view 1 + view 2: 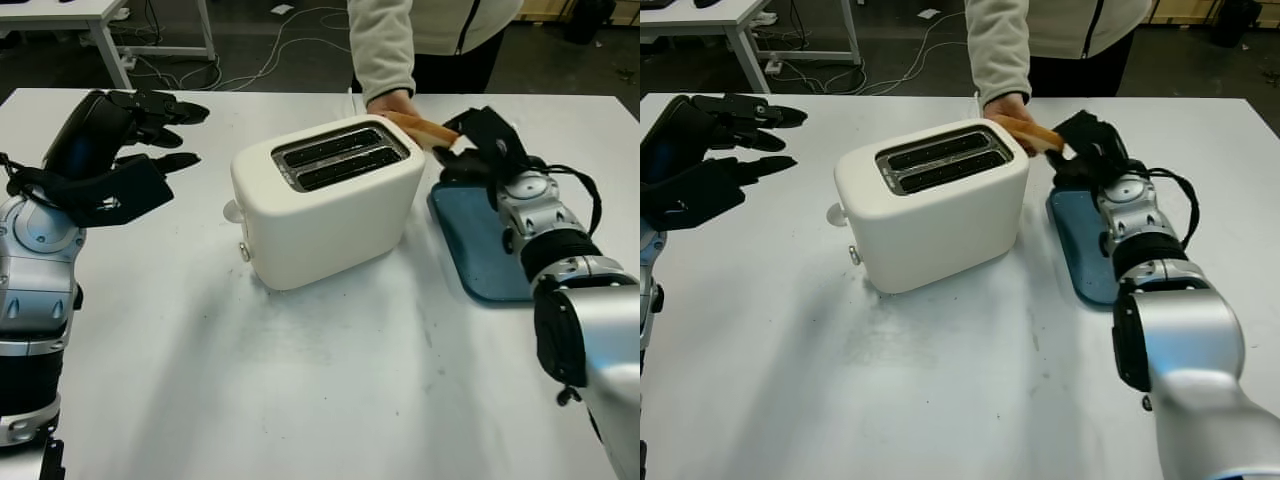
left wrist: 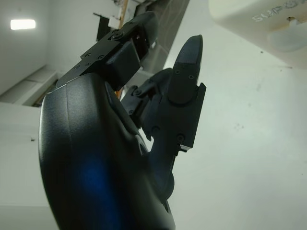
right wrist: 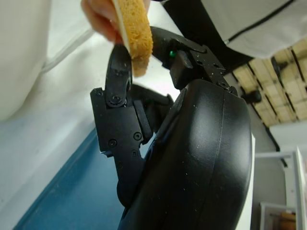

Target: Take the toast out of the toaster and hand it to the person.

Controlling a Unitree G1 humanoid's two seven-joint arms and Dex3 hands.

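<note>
Right hand (image 1: 478, 140) grips toast (image 1: 424, 128) beyond white toaster (image 1: 328, 202), person's hand (image 1: 390, 102) on other end. Left hand (image 1: 150, 140) open, raised over table (image 1: 300, 380).

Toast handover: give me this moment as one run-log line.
phase: handover | toast: gripped by right hand, person's hand also on it | toaster: slots empty | left hand: open, left of toaster
</note>
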